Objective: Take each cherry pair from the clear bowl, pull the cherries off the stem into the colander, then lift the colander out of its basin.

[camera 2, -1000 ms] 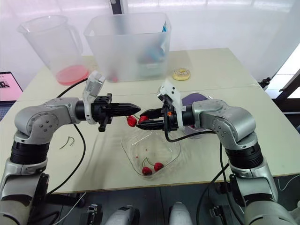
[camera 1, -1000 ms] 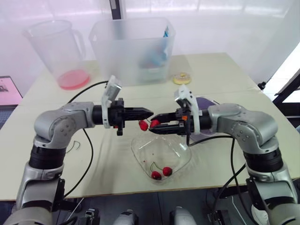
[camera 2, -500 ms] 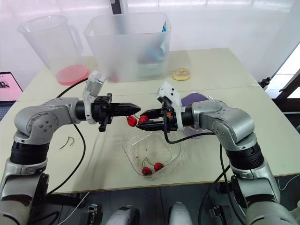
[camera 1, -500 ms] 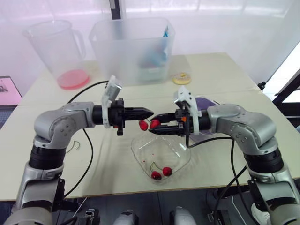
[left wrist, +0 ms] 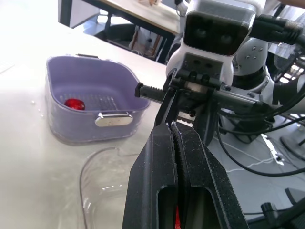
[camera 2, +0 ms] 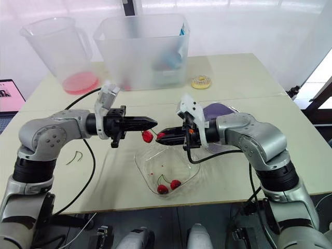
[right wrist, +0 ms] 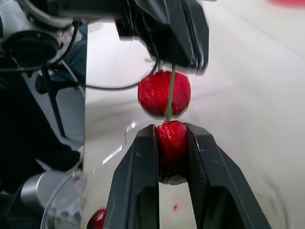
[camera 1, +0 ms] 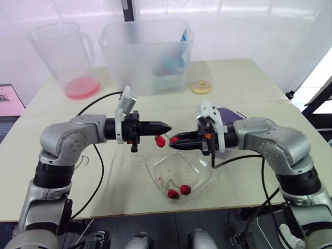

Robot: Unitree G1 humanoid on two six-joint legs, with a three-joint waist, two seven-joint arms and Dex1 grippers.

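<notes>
Over the clear bowl (camera 1: 201, 171) my two grippers meet tip to tip. The left gripper (camera 1: 169, 127) is shut on the green stem (right wrist: 169, 98) of a cherry pair, and one red cherry (camera 1: 161, 140) hangs free from it. The right gripper (camera 1: 173, 140) is shut on the other cherry (right wrist: 171, 139), just below the left fingertips (right wrist: 187, 36). Another cherry pair (camera 1: 178, 191) lies in the bowl. The purple colander (left wrist: 90, 102) sits in its basin behind my right forearm, with one cherry (left wrist: 72, 103) in it.
At the back stand a clear jug (camera 1: 65, 52) with a pink base and a translucent bin (camera 1: 148, 52). A small yellow ring (camera 1: 201, 87) lies behind the colander. A laptop (camera 1: 8, 98) shows at the left edge. Black cables trail across the table.
Both grippers and the cherry pair have shifted slightly to the right and a little lower. The left keeps its hold, the right has just closed on its cherry, and the cherries remain joined by the stem.
</notes>
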